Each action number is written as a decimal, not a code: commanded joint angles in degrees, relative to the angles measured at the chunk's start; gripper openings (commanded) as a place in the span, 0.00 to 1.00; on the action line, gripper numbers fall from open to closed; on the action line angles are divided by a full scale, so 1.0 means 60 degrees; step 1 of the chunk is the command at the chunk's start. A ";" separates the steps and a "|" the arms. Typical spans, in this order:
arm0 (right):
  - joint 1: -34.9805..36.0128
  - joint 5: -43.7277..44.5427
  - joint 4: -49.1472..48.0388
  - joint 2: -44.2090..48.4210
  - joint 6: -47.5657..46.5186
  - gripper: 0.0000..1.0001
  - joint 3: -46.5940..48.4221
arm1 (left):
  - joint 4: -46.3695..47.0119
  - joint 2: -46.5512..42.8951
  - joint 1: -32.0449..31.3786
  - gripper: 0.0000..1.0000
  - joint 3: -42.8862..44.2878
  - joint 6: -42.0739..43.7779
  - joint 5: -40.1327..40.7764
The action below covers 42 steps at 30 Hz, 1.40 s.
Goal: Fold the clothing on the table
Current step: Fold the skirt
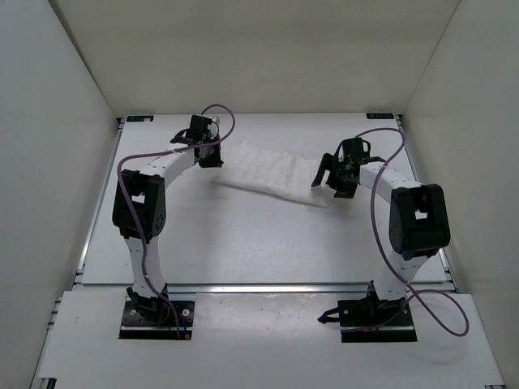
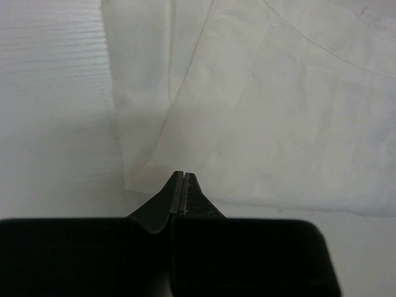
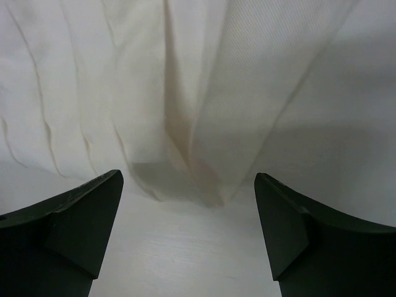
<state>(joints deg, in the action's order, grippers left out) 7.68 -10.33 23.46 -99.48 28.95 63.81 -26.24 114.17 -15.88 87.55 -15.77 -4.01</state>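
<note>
The white clothing (image 1: 272, 174) lies as a long creased strip across the far middle of the table (image 1: 243, 243). My left gripper (image 1: 209, 158) is at the strip's left end. In the left wrist view its jaws (image 2: 181, 175) are pressed together above the near edge of the clothing (image 2: 260, 111), and fold lines run in toward the tips. My right gripper (image 1: 328, 185) is at the strip's right end. There it stands open (image 3: 189, 175), its fingers either side of a bunched point of the clothing (image 3: 185, 93) without touching it.
White walls enclose the table on the left, right and far sides. A metal frame rail (image 1: 268, 287) runs along the near edge in front of the arm bases. Purple cables (image 1: 219, 113) loop off both arms.
</note>
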 commanded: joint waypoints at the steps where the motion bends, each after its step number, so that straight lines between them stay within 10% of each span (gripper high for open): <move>1: 0.0111 0.0345 -0.0220 -0.0541 0.0155 0.85 0.0965 | 0.0316 -0.0059 0.0391 0.00 0.0247 0.0049 0.0010; 15: 0.0521 0.1237 0.1259 -0.1978 -0.0005 0.58 0.2634 | -0.0182 0.1025 0.0215 0.00 0.1009 0.0284 -0.0109; 22: 0.0419 0.1033 0.1421 -0.2374 -0.0079 0.02 0.3031 | -0.0768 0.1113 0.0229 0.00 0.0937 0.0110 0.0360; 42: 0.0272 0.0608 0.2036 -0.1599 -0.1367 0.00 0.4349 | -0.1400 0.0558 -0.1747 0.00 -0.0995 -0.1136 0.0991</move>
<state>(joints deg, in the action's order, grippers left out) 8.84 -5.63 34.89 -113.16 23.00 86.35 -31.57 119.90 -25.04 86.52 -19.92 1.52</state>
